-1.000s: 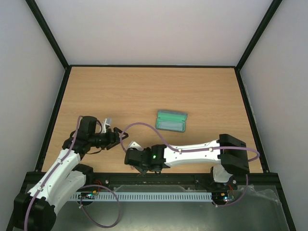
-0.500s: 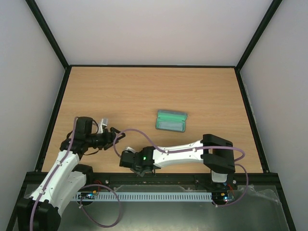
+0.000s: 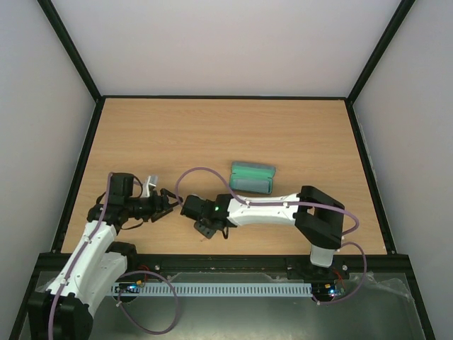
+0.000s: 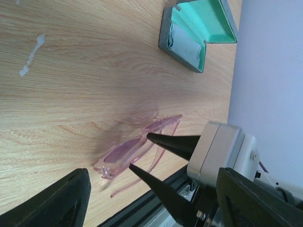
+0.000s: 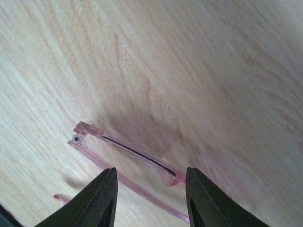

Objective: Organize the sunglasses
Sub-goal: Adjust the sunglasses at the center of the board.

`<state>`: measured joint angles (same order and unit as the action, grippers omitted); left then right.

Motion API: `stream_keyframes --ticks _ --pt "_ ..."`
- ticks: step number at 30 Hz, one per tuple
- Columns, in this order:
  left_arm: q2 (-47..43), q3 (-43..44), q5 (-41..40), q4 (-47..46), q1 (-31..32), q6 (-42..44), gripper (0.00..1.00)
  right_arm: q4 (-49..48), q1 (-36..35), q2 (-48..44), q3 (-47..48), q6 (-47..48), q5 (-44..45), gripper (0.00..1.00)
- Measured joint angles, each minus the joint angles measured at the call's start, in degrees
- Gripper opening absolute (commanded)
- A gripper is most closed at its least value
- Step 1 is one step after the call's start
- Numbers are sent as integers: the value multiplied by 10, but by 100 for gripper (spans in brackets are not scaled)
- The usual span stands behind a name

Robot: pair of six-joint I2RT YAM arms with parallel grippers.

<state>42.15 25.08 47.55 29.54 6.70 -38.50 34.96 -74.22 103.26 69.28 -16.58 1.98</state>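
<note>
The sunglasses (image 4: 135,147) are a thin pink-framed pair with pinkish lenses, lying on the wooden table near its front edge. In the right wrist view, part of the frame (image 5: 128,150) lies between my right gripper's (image 5: 150,171) spread fingers. That gripper is open and straddles the glasses without closing on them. The left wrist view shows its black fingers (image 4: 175,142) on either side of the frame. In the top view the right gripper (image 3: 205,227) hides the glasses. My left gripper (image 3: 166,201) is open and empty just left of them, and shows in its own view (image 4: 151,177).
The blue-grey case (image 3: 252,177) lies open behind the glasses, showing its teal lining (image 4: 203,21) and a pale cloth (image 4: 184,45) inside. The table's black front rail (image 4: 142,208) runs right beside the glasses. White scuff marks (image 4: 31,52) are on the wood.
My right wrist has swung away from the front rail toward the table's middle, with its fingers now over the glasses. My left gripper has drawn back slightly to the left.
</note>
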Motion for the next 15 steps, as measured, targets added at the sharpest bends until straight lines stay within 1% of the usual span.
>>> stream_keyframes --ticks 4,7,11,15 --pt "5 0 5 0 -3 6 75 -13 29 5 4 14 -22 40" --pt "9 0 9 0 -5 7 75 -23 61 12 9 26 -55 40" --pt "11 0 12 0 -8 9 75 -23 106 28 18 40 -89 41" --pt "11 0 14 0 -13 9 75 -22 135 30 33 50 -108 46"
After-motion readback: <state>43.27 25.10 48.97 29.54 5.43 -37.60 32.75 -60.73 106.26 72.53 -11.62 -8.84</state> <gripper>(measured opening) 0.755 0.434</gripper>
